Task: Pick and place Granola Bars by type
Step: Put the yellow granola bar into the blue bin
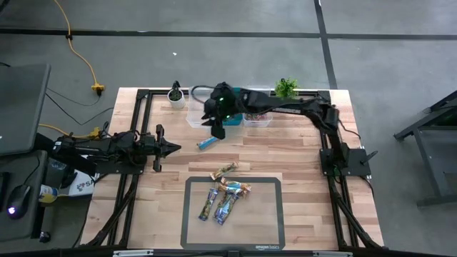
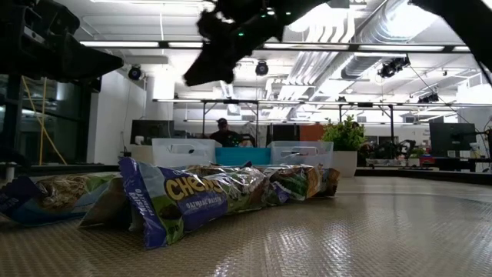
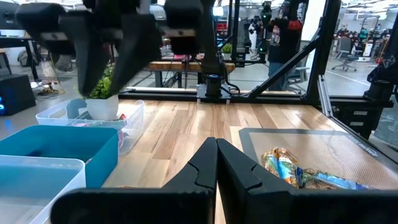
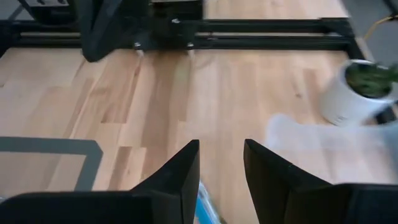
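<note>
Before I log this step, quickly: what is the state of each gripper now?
Left gripper: shut, empty, waiting at the table's left side.
Right gripper: open, empty, above the wooden table near the bins.

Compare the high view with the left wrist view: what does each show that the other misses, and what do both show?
Only the high view: a blue bar lying alone on the wood nearby, and a second potted plant at the table's back edge.
Only the left wrist view: a person standing in the room beyond the table.
Both: the left gripper, shut and waiting at the table's left side, the right gripper above the table by the bins, the blue bin, the dark mat and the granola bars on it.
</note>
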Tool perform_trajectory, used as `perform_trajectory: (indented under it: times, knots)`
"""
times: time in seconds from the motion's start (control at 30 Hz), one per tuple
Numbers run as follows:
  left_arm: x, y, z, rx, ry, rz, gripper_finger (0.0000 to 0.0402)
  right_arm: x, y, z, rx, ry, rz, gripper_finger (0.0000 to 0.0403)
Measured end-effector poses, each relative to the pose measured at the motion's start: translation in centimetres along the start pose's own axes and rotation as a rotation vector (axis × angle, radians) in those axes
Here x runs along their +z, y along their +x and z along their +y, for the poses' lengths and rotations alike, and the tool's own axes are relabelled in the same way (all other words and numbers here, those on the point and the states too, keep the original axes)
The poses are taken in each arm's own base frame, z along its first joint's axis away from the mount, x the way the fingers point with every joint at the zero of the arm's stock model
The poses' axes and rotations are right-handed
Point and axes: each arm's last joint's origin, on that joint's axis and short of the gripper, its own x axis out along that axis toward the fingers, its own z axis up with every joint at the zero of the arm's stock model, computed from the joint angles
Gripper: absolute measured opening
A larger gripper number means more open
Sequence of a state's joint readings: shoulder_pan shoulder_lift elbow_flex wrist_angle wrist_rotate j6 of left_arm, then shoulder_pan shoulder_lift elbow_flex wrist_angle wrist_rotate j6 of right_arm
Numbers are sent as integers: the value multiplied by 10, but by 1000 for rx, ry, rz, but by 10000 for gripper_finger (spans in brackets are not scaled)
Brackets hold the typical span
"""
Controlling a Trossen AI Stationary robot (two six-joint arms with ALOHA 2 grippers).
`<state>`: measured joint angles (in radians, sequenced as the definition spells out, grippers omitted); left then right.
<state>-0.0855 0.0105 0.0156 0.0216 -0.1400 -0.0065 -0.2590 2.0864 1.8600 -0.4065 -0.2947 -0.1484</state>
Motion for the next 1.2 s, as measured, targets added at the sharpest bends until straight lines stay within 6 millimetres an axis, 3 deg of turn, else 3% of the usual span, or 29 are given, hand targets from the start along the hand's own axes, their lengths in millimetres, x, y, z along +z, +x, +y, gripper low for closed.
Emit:
perform_trajectory:
  times: [0.27, 0.47, 0.7, 0.87, 1.2]
  knots:
    - [0, 0, 0, 0, 0, 1, 1, 9, 45, 9, 51, -72, 149, 108]
    - [0, 0, 0, 0, 0, 0, 1, -10, 66, 14, 93, -161, 333, 108]
    - [0, 0, 0, 0, 0, 0, 1, -43, 84, 42, 112, -449, 515, 108]
    - [0, 0, 0, 1, 0, 0, 1, -55, 97, 59, 12, -640, 572, 108]
    - [0, 0, 0, 0, 0, 1, 1, -59, 106, 66, -42, -605, 522, 108]
